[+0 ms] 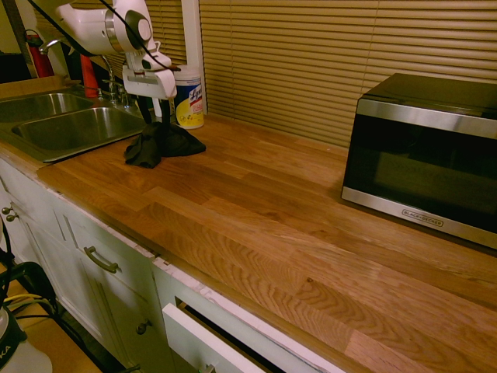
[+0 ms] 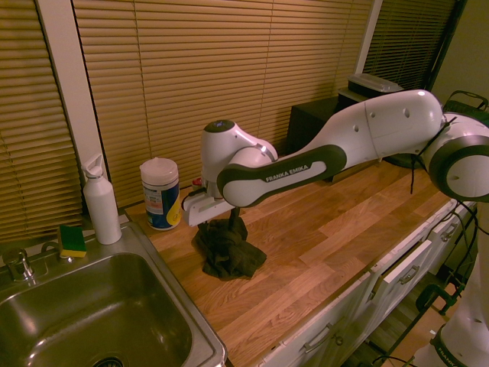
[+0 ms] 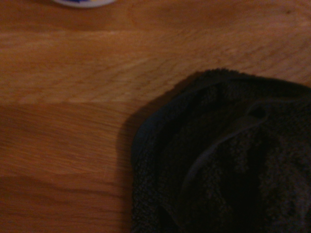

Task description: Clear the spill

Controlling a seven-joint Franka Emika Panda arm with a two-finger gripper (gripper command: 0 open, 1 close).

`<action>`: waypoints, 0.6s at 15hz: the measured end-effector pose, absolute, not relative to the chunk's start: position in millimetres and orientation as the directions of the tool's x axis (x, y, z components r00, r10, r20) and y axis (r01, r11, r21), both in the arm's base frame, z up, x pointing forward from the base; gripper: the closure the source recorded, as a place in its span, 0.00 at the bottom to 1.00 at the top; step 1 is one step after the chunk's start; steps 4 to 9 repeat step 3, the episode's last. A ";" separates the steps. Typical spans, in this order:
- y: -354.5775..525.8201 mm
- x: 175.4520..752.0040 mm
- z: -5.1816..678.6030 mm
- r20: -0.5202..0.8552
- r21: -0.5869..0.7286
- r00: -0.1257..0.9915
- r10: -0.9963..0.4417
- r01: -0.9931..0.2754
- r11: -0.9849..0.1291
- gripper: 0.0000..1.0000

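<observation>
No spill shows on the light wood counter point(image 1: 256, 210) in any view; it may lie hidden under the cloth. A crumpled black cloth point(image 1: 159, 146) point(image 2: 228, 248) lies on the counter beside the sink and fills the lower right of the wrist view point(image 3: 233, 160). My gripper point(image 1: 155, 116) point(image 2: 231, 222) hangs straight down over the cloth. In the first exterior view its two dark fingers stand apart, their tips at the cloth's raised top fold. The cloth rests on the wood.
A double steel sink point(image 1: 70, 128) point(image 2: 84, 321) borders the cloth. A Lysol wipes canister point(image 1: 189, 97) point(image 2: 160, 193) stands just behind it. A white bottle point(image 2: 101, 200) and a sponge point(image 2: 72, 241) sit by the sink. A microwave point(image 1: 423, 155) stands further along the counter.
</observation>
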State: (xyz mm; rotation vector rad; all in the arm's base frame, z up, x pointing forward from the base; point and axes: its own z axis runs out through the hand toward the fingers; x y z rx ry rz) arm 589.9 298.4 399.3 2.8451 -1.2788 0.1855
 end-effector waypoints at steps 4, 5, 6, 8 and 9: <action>295.2 586.4 433.7 0.127 -0.052 0.648 -0.751 -0.752 -0.657 0.00; 295.2 586.4 433.7 0.127 -0.052 0.648 -0.751 -0.752 -0.657 0.00; 295.2 586.4 433.7 0.127 -0.052 0.648 -0.751 -0.752 -0.657 0.00; 295.2 586.4 433.7 0.127 -0.052 0.648 -0.751 -0.752 -0.657 0.00; 295.2 586.4 433.7 0.127 -0.052 0.648 -0.751 -0.752 -0.657 0.00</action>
